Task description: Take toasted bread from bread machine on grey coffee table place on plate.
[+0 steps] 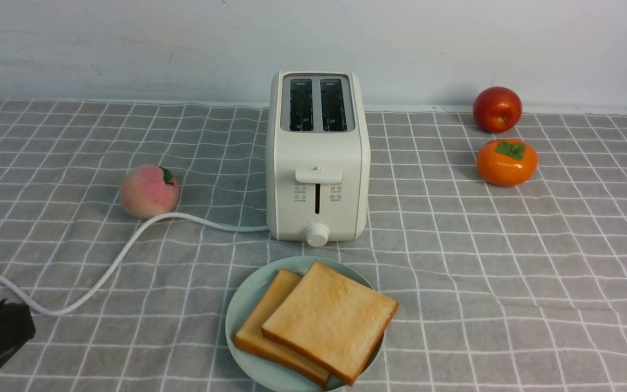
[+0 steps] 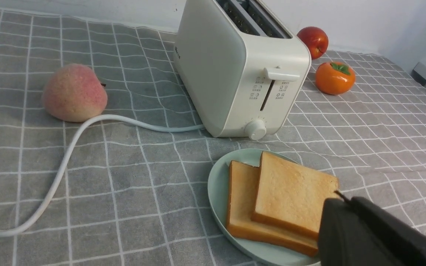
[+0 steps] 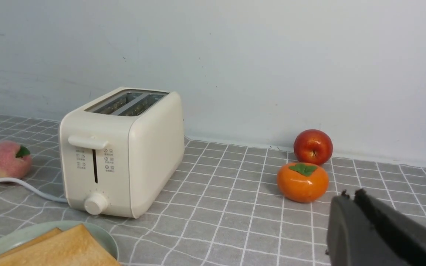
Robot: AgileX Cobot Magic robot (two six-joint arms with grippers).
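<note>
Two slices of toasted bread [image 1: 329, 320] lie overlapping on the mint-green plate [image 1: 243, 310], just in front of the bread machine [image 1: 318, 158] on the grey coffee table [image 1: 509, 272]. Both toaster slots look empty. They also show in the left wrist view: bread [image 2: 290, 192], plate [image 2: 218, 184], toaster [image 2: 235, 70]. My left gripper [image 2: 340, 201] is shut and empty, its tip in front of the top slice's corner in that view; it sits at the lower left in the front view [image 1: 19, 316]. My right gripper [image 3: 350, 197] is shut and empty high above the cloth, well in front of the persimmon.
A peach [image 1: 149, 191] lies left of the toaster, with the white cord [image 1: 101, 272] curving past it to the left edge. A red apple [image 1: 497, 109] and an orange persimmon [image 1: 506, 161] sit at the back right. A white wall runs behind the table.
</note>
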